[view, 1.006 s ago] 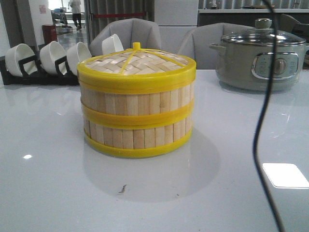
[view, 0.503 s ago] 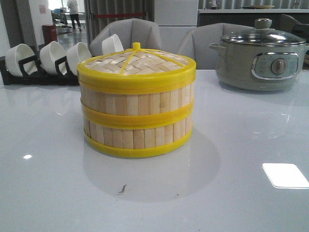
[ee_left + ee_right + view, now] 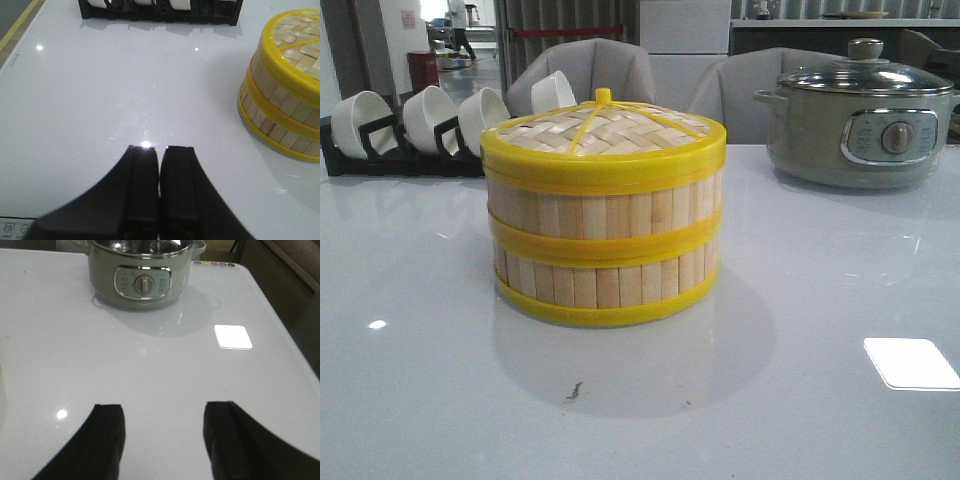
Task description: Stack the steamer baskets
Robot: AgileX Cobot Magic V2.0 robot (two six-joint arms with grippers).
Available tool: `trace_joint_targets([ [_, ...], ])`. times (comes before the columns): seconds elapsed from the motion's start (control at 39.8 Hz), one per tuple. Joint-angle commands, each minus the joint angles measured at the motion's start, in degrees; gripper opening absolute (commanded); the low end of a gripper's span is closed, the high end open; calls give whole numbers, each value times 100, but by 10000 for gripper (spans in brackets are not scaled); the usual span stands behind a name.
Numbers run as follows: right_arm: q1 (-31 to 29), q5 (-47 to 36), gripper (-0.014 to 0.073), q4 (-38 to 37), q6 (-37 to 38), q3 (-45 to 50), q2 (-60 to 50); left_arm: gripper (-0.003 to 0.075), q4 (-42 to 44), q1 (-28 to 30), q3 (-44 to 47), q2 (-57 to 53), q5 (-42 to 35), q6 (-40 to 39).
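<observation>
**Baskets stacked, lid on**

The steamer baskets (image 3: 604, 255) stand as two tiers at the centre of the desk (image 3: 800, 380), the woven lid (image 3: 603, 138) on top. At 2 o'clock sits the electric pot (image 3: 860, 120); at 10 o'clock, white cups (image 3: 430, 118). The left pincer (image 3: 159, 160) is closed and empty; the right pincer (image 3: 164, 435) gapes wide, holding nothing.

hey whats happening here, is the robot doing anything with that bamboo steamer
Nothing is being handled at this moment. The steamer baskets stand as a finished stack on the white table: two tiers with the woven lid on top. The left gripper is shut and empty above bare table beside the stack. The right gripper is open and empty, facing the grey-green electric pot. A rack of white bowls sits at the back left.
</observation>
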Motion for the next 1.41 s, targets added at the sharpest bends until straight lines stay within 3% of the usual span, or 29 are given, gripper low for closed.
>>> trace_joint_targets([
  [0.0,-32,-662,465,-73,-24,219,-222,84,8,-1,-161,20,-487,-27],
  [0.45,-32,-1494,447,-73,-24,1167,-644,84,8,-1,-161,20,-487,-27],
  [0.58,-32,-1550,281,-73,-24,1167,-644,84,8,-1,-161,20,-487,-27],
  [0.68,-32,-1550,34,-73,-24,1167,-644,84,8,-1,-161,20,-487,-27],
  [0.75,-32,-1640,78,-79,-24,1167,-644,84,8,-1,-161,20,-487,-27],
  [1.38,-32,-1658,75,-79,-24,1167,-644,84,8,-1,-161,20,-487,-27],
])
